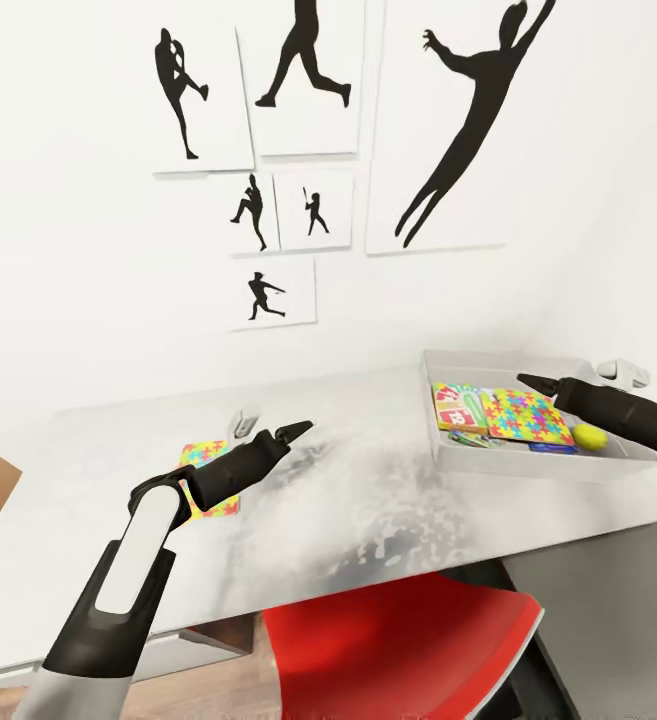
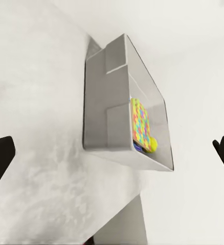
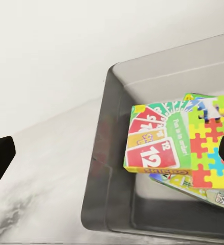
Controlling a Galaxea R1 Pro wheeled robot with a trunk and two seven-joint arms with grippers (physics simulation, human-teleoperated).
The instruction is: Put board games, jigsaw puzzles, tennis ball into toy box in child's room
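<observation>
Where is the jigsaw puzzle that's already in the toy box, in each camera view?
Head view: the jigsaw puzzle lies on top of the pile in the toy box, at the table's right end.
Left wrist view: it shows edge-on inside the box, by the tennis ball.
Right wrist view: it overlaps the SKIP-BO box, at.
Shared landmark: the toy box.

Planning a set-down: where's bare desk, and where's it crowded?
Bare: the table between the loose jigsaw puzzle under the left pincer and the toy box. Crowded: inside the box, with the Skip-Bo box, another puzzle and the tennis ball.
</observation>
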